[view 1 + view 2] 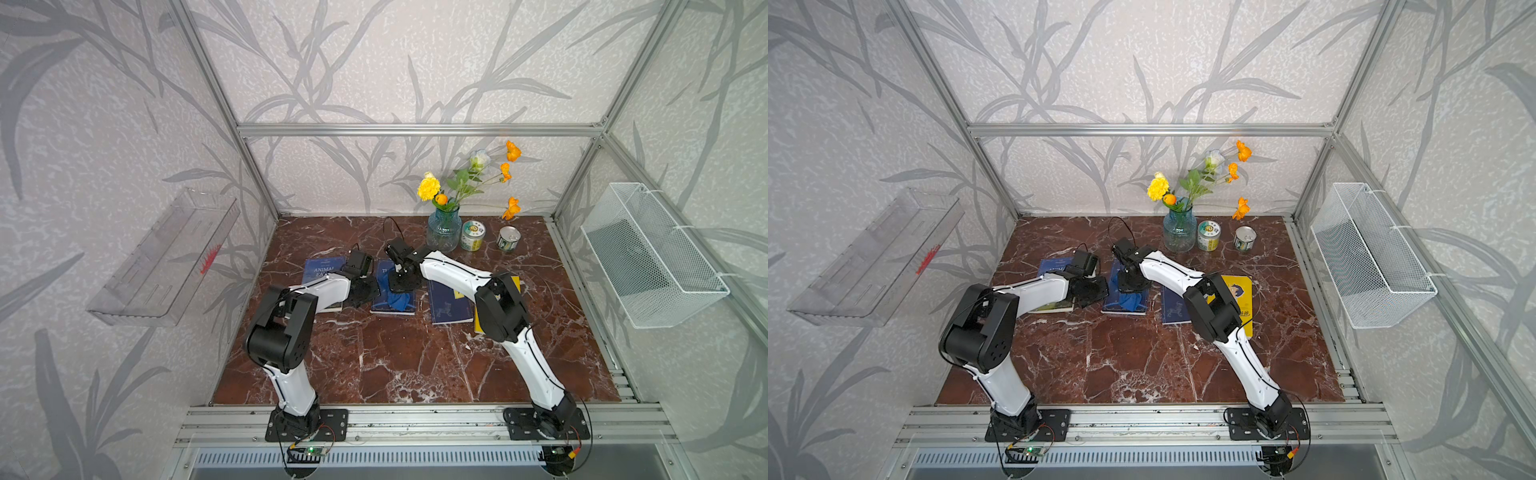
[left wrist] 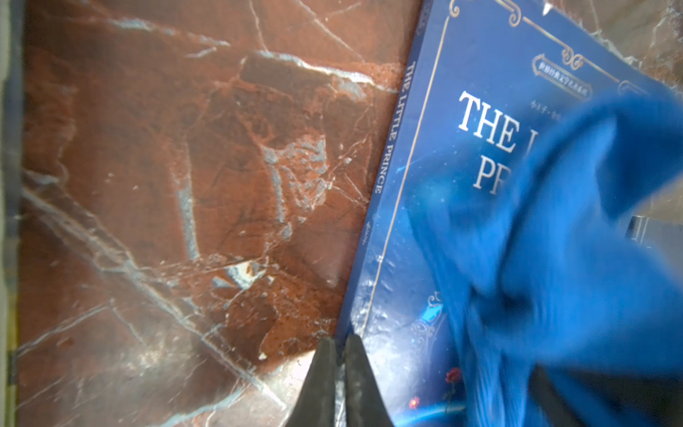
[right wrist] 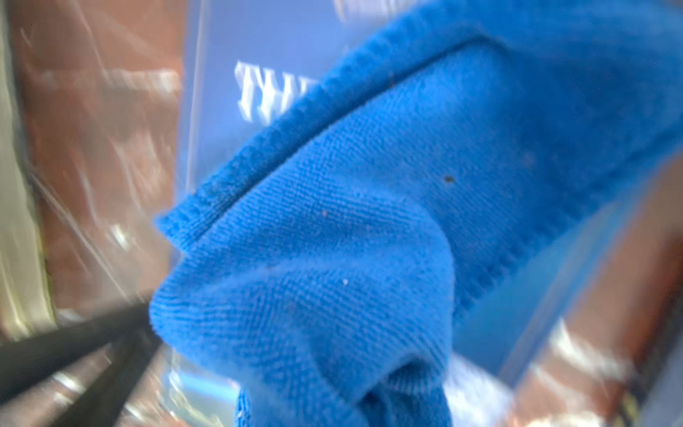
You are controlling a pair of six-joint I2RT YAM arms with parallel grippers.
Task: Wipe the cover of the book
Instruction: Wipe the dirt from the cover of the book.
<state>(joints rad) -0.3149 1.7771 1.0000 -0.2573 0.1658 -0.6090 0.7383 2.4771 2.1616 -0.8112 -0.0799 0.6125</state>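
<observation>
Left gripper (image 2: 340,345): jaws clenched, tips together, nothing between them. The tips sit at the spine edge of the book (image 2: 436,166), near one of its corners; whether they press on it cannot be determined. Right gripper (image 1: 402,284): poised over the cover in both top views, jaws part open around a blue cloth (image 3: 369,222), which bunches up towards the wrist camera and spreads out from the jaws across the cover. The jaws themselves are hidden behind the cloth in the right wrist view. The book, titled "The Little Prince", lies flat and face up on the table (image 1: 395,361), directly under the right jaws and just beside the left ones. The cloth covers part of the title; the cover strip along the spine is bare. The cloth is blurred in the left wrist view. Animal Farm (image 1: 322,268) lies flat on the far side of the left jaws from the book, partly under that arm. A third blue book (image 1: 446,309) lies beyond the right jaws, under that arm. A vase (image 1: 444,232) and two cans (image 1: 473,235) stand well behind the right jaws.
</observation>
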